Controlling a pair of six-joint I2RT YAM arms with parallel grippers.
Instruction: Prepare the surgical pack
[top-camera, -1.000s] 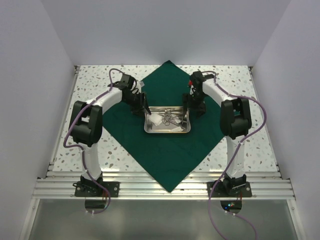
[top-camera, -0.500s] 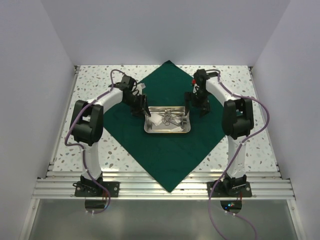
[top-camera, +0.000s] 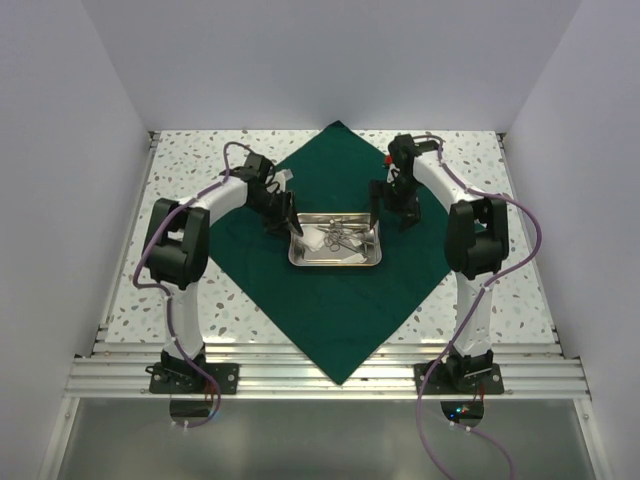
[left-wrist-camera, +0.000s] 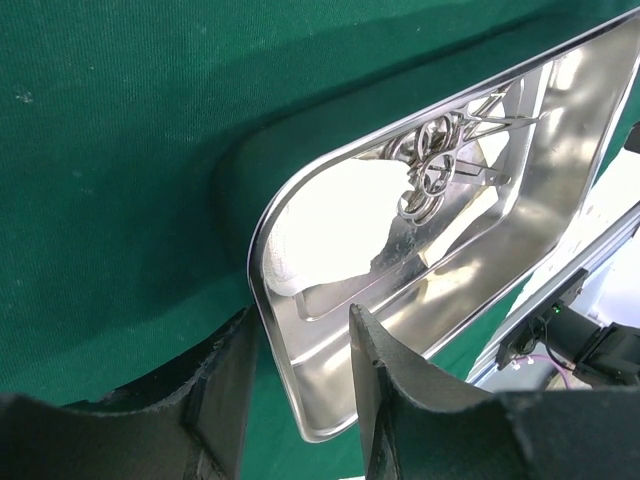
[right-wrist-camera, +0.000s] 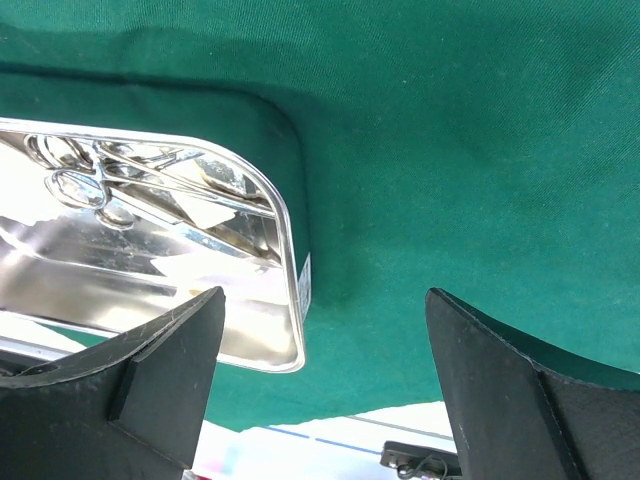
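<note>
A dark green drape (top-camera: 340, 160) lies spread as a diamond on the table. At its middle stands a small metal tray (top-camera: 335, 263) holding steel scissor-like instruments (top-camera: 342, 237) and white gauze (top-camera: 313, 240). My left gripper (top-camera: 284, 218) is at the tray's left end. In the left wrist view its fingers (left-wrist-camera: 225, 390) straddle the tray's rim (left-wrist-camera: 262, 300), one outside and one inside, with a gap left, so it is open. My right gripper (top-camera: 388, 208) hangs wide open over the tray's right end (right-wrist-camera: 285, 250), touching nothing.
Speckled table top (top-camera: 180, 180) shows around the drape. White walls close in the left, right and back. An aluminium rail (top-camera: 320, 375) runs along the near edge by the arm bases. A white label (right-wrist-camera: 304, 280) sits on the tray's outer right wall.
My right gripper has opened wider and drawn back a little from the tray's right end toward the far side. The left gripper and the tray have hardly moved.
</note>
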